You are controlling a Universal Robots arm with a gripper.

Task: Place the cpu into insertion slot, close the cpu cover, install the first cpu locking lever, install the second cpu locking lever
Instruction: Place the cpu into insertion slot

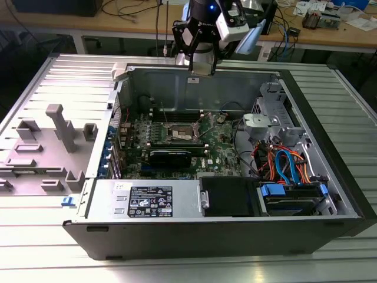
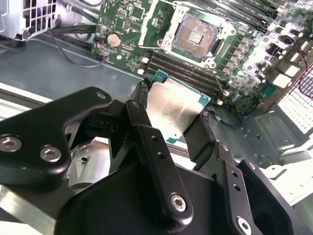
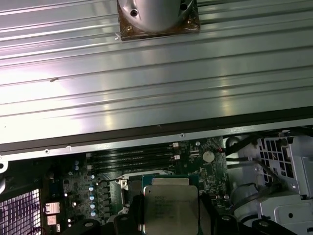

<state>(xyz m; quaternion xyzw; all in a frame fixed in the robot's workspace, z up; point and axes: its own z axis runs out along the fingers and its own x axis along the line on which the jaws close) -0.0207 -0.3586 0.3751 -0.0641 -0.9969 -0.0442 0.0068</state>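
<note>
My gripper (image 2: 173, 108) is shut on the cpu (image 2: 172, 111), a small square chip with a silvery top and a green edge, with one black finger on each side. In the first wrist view the cpu (image 3: 170, 208) hangs in the gripper (image 3: 170, 216) above the motherboard. The insertion slot (image 2: 196, 35) lies open farther off, its bare contact field showing, and the silvery cpu cover (image 2: 159, 25) frames its side. In the exterior view the gripper (image 1: 201, 66) hovers over the back wall of the open computer case, above and behind the slot (image 1: 181, 137).
The case (image 1: 330, 135) lies open on a ribbed metal table. Memory slots (image 2: 195, 73) run between the cpu and the slot. Coloured cables and a drive cage (image 1: 283, 159) fill the exterior view's right. Grey fixture blocks (image 1: 59, 130) stand at its left.
</note>
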